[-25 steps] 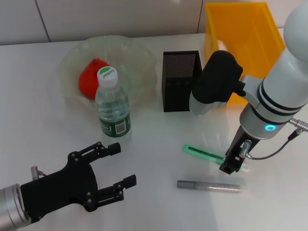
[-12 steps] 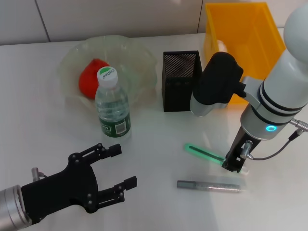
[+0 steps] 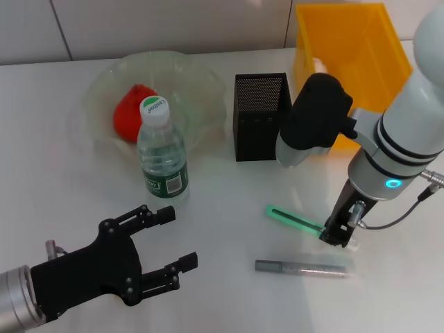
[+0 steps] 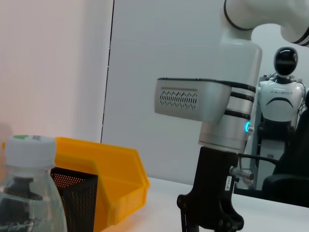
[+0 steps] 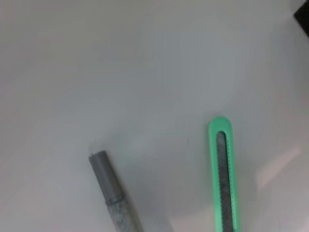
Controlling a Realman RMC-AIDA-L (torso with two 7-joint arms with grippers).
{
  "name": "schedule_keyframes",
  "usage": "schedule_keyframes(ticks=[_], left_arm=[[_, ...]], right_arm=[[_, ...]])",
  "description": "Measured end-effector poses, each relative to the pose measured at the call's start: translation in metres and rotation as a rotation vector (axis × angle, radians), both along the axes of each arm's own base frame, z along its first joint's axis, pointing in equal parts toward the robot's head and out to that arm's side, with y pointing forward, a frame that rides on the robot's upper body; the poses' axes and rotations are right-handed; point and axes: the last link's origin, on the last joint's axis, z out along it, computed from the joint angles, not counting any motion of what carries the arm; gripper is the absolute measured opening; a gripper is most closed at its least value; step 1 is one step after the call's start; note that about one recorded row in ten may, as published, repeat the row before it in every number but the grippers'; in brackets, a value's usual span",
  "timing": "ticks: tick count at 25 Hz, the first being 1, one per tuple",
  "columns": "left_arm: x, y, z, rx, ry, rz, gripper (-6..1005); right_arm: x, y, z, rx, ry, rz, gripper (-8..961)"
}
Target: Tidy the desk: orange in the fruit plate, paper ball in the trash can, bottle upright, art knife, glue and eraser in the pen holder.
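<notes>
The right gripper [image 3: 338, 234] sits low over the green knife's [image 3: 295, 220] end; it has clenched on the knife. Lift it level (blade side away), then tip it upright over the pen holder [image 3: 261, 116]. The left gripper [image 3: 166, 243] rests released, well away from the holder.

right pincer [image 3: 336, 234] closed on green art knife [image 3: 295, 220], at its end

One bottle [image 3: 161, 153]; one red fruit [image 3: 132, 111]; one clear bowl [image 3: 201, 83]; one black mesh holder [image 3: 260, 116]; one yellow bin [image 3: 350, 35]; one green knife [image 3: 295, 220]; one grey stick [image 3: 300, 268]; two grippers, left [image 3: 156, 248] and right [image 3: 337, 234].
</notes>
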Motion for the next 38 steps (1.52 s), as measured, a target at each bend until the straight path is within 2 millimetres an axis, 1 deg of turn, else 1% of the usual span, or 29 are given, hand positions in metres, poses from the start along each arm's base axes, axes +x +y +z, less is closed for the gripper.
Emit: schedule_keyframes(ticks=[2,6,7,9,18,23,27,29,32,38], left_arm=[[0.0,0.0,0.0,-0.001,-0.003,0.0,780],[0.0,0.0,0.0,-0.004,-0.005,0.003,780],[0.0,0.0,0.0,-0.004,-0.005,0.002,780],[0.001,0.0,0.0,-0.005,-0.006,0.002,780],[0.002,0.0,0.001,-0.007,-0.012,-0.002,780],[0.004,0.002,0.001,-0.01,-0.015,-0.012,780],[0.006,0.003,0.001,-0.01,-0.018,-0.017,780],[0.006,0.004,0.001,-0.01,-0.019,-0.019,780],[0.007,0.005,0.001,-0.011,-0.02,-0.019,780],[0.01,0.007,0.001,-0.014,-0.029,-0.017,780]], right_arm=[[-0.005,-0.001,0.005,0.004,0.008,0.009,166],[-0.012,-0.001,0.022,0.024,0.042,0.008,168],[-0.012,-0.001,0.022,0.024,0.042,0.008,169],[-0.015,-0.002,0.029,0.032,0.056,0.009,170],[-0.033,-0.01,0.084,0.11,0.128,0.043,174],[-0.044,-0.014,0.11,0.15,0.101,0.162,176],[-0.053,-0.015,0.127,0.195,0.031,0.287,178],[-0.059,-0.012,0.136,0.233,-0.012,0.348,179],[-0.067,-0.005,0.145,0.284,-0.071,0.456,180],[-0.083,0.008,0.152,0.3,-0.117,0.684,183]])
